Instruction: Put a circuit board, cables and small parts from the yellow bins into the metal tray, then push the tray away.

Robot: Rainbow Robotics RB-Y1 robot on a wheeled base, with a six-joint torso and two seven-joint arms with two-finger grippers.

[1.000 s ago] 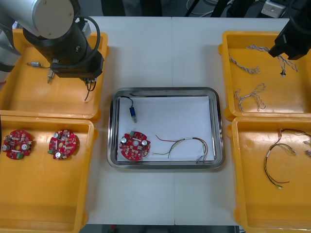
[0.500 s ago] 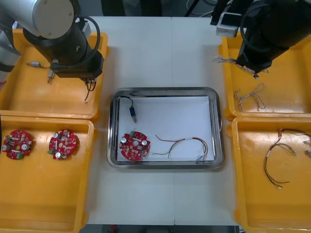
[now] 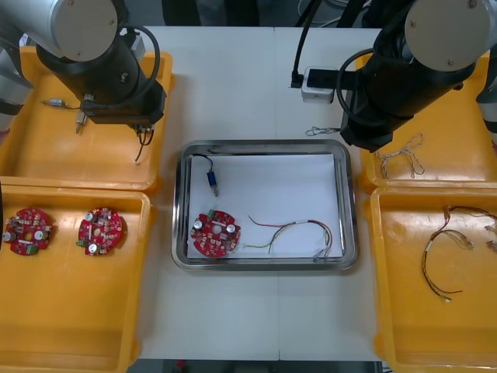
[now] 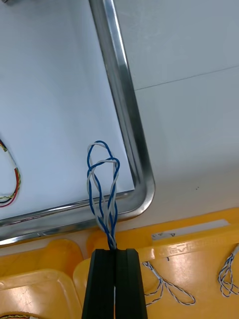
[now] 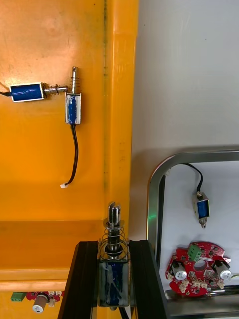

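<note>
two spare boards (image 3: 100,231), round and red, lie side by side in the near left bin (image 3: 70,311), well left of the metal tray (image 3: 264,145). the far left bin (image 3: 46,159), also left of the tray, holds loose small metal parts (image 5: 73,107) with blue bodies. the left gripper (image 5: 113,245) hangs over that bin beside its tray-side wall, just left of the tray's far left corner; its fingers stand apart by the width of the gripped part (image 5: 113,269), blue-bodied, with a spring and plunger poking past the fingertips. inside the tray, on its white lining, a circuit board (image 3: 215,233) lies by the near left corner, a black-leaded part (image 3: 211,180) lies by the far left corner, and a red and yellow cable (image 3: 299,231) curls along the near side toward the right. the right gripper (image 4: 115,251) is just outside the tray's far right corner, fingers pinched nearly together on the twisted blue and white cable (image 4: 102,189), whose loops hang free beyond the fingertips and, from the wrist, show against the lining just inside that corner; whether they touch the tray cannot be told. right of the tray, the far right bin (image 3: 458,155) holds more twisted cables (image 3: 400,155) and the near right bin (image 3: 404,311) holds a bundle of thin cables (image 3: 443,249)
</note>
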